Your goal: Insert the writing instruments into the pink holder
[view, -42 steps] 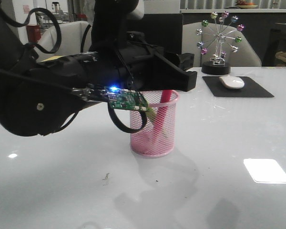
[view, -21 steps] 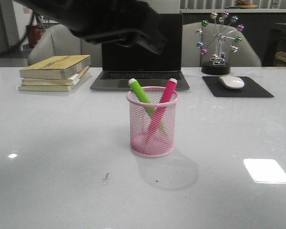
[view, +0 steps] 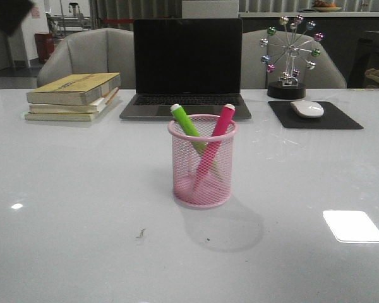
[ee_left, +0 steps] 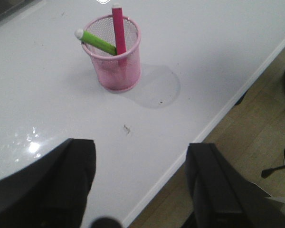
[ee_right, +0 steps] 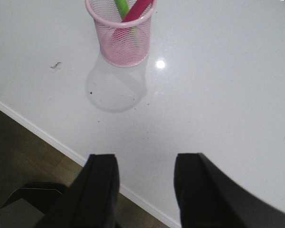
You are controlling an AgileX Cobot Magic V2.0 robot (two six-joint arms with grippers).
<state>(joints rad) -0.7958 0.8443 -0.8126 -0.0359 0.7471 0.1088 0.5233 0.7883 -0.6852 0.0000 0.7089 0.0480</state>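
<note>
The pink holder stands upright in the middle of the white table. Inside it lean two writing instruments, a green marker and a magenta marker, crossing each other with pale caps above the rim. From the left wrist view the pink holder sits far off, green marker and magenta marker inside. My left gripper is open and empty, over the table's front edge. The right wrist view shows the pink holder; my right gripper is open, empty, also above the front edge.
A laptop stands behind the holder. Stacked books lie at the back left. A mouse on a black pad and a ferris-wheel ornament are at the back right. The table edge borders wooden floor.
The left arm, which filled the front view over the holder, has drawn up and away to the left and is almost out of that view. Both markers stay in the holder.
</note>
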